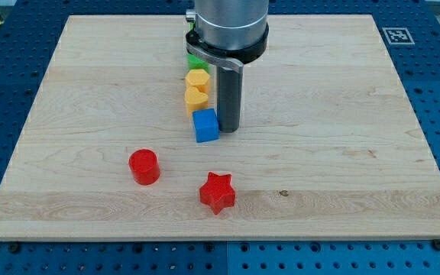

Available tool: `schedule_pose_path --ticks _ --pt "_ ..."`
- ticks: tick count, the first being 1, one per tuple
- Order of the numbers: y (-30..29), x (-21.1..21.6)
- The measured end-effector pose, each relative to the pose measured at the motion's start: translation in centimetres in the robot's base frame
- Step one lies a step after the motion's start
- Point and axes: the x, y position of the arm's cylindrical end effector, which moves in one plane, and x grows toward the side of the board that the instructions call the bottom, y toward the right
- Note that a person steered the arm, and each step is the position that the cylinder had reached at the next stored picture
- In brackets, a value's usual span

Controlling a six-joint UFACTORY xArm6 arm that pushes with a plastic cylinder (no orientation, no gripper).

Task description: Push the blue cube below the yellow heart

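Note:
The blue cube [205, 125] sits near the board's middle. Just above it lie two yellow blocks in a column: one [195, 97] touching or nearly touching the cube, another [198, 79] above that; the lower one is the heart. My tip [229, 128] stands on the board right beside the blue cube's right side, touching or almost touching it. A green block [195, 59] is partly hidden behind the arm above the yellow blocks.
A red cylinder [144, 166] lies to the lower left of the cube. A red star [218, 192] lies below the cube. The wooden board [342, 153] rests on a blue perforated table.

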Motion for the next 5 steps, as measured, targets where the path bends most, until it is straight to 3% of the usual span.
schedule_pose_path --ticks 5 --pt "-0.84 0.0"
